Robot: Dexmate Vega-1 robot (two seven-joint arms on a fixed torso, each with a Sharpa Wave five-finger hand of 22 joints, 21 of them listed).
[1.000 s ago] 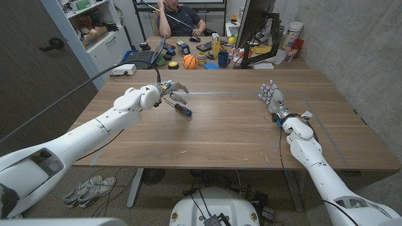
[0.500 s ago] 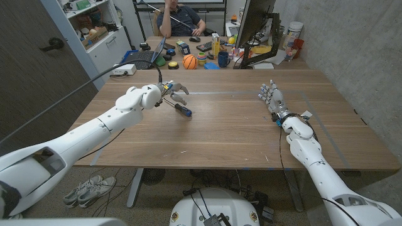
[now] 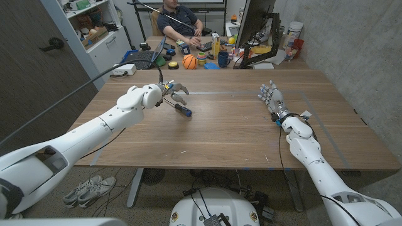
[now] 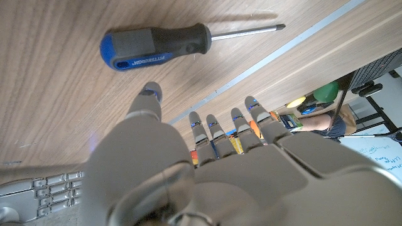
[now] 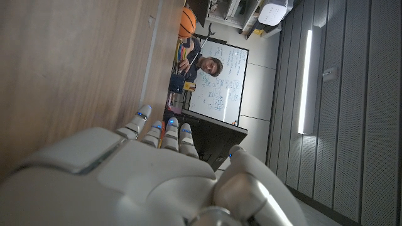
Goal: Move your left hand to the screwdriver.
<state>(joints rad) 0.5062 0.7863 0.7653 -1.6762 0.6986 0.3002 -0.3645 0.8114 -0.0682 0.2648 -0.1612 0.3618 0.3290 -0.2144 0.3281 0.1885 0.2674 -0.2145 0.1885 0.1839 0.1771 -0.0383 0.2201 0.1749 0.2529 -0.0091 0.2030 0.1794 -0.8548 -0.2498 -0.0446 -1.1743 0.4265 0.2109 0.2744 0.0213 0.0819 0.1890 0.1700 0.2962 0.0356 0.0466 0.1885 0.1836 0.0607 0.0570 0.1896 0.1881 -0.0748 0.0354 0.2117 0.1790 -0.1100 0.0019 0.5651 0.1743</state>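
Nothing of mine has moved since the earlier frame. My left hand [image 3: 174, 94] hovers with fingers [image 4: 151, 95] spread, holding nothing; the screwdriver [image 4: 164, 46] lies on the worktop [image 3: 239, 132] just beyond the fingertips, its white handle lettering reading PITTSBURGH. My right hand [image 3: 271, 98] stands well apart, fingers loosely together.
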